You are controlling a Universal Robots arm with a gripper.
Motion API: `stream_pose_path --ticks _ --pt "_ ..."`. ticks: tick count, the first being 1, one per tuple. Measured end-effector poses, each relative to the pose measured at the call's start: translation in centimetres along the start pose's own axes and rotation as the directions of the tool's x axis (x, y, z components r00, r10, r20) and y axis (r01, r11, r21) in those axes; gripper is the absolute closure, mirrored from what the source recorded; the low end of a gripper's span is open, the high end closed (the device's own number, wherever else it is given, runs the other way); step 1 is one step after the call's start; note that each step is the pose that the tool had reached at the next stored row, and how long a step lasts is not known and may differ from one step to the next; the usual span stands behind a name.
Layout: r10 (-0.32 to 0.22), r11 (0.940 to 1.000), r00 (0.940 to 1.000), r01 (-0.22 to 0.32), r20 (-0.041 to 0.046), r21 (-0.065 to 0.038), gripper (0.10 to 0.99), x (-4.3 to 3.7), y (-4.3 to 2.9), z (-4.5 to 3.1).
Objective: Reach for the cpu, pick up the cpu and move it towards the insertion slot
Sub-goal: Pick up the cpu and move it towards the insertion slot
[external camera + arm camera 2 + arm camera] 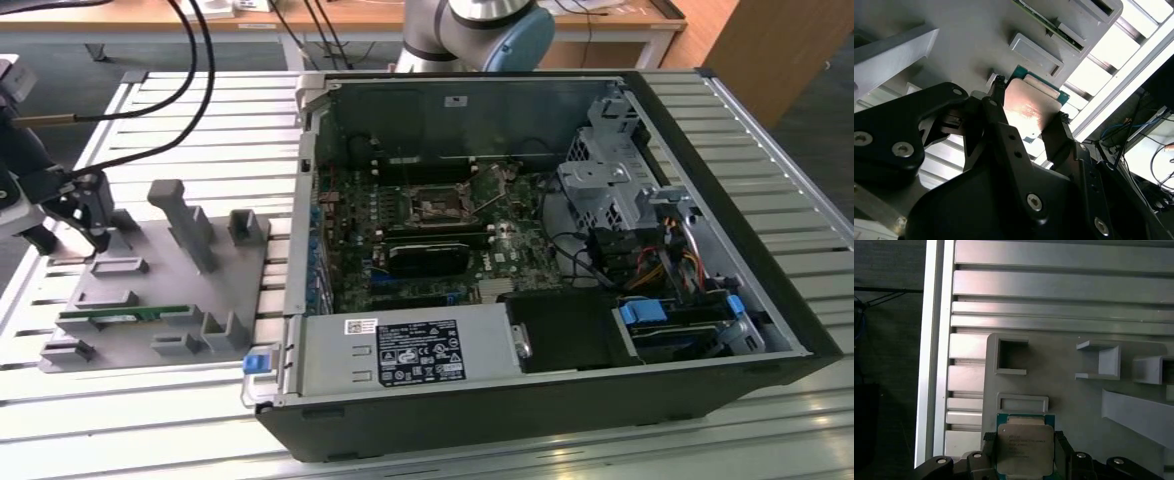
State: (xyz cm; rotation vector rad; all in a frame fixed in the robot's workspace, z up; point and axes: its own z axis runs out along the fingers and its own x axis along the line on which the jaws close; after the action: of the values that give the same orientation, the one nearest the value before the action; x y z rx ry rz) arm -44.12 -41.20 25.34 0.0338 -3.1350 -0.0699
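Gripper: the gripper [1025, 439] is pinching the cpu [1025, 452] by two opposite edges, leaving its metal top free.
Cpu: it is sitting at the grey fixture's [1064, 400] edge, just beside a shallow recess.
Insertion slot: the insertion slot [438, 207] is lying well apart, inside the computer case [534, 415].
Hidden: the cpu's underside is staying out of sight, so I cannot tell whether it is resting on the fixture or hanging clear.

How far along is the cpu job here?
Reach looks done: the gripper is closed on the cpu, a finger at each side. In hand: the pickup; whether the cpu is off the grey fixture is unclear. Left: the move, since in the exterior view the gripper is over the fixture, well apart from the insertion slot inside the computer case.
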Motion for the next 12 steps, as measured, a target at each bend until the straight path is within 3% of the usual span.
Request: stream_pose_path --ticks 12 --pt "0.000 1.0000 1.0000 0.000 -0.0001 0.000 0.541 0.00 0.04 -0.95"
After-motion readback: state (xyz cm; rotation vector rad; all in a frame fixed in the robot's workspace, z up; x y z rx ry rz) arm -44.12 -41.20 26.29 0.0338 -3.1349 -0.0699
